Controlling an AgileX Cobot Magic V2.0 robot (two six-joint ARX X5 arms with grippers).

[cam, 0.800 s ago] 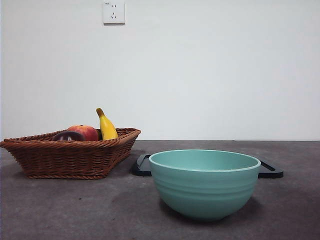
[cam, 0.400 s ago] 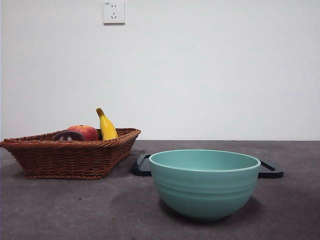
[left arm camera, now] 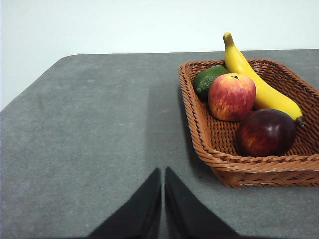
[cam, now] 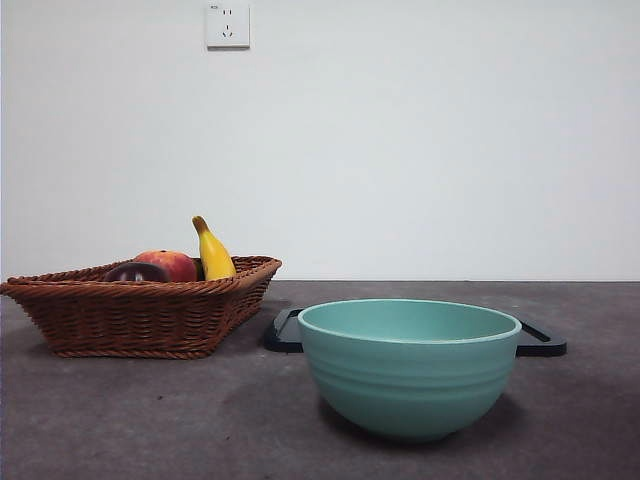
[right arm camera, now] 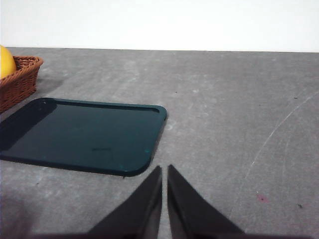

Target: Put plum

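Plum (left arm camera: 266,132) in wicker basket (left arm camera: 209,144), well apart from closed left claw (left arm camera: 163,174)

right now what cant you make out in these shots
- Front view: plum mostly hidden by basket rim.
- Front view: tray largely behind bowl.
- Right wrist view: basket and banana cut by the picture's edge; plum absent.
- Left wrist view: green fruit partly behind apple.
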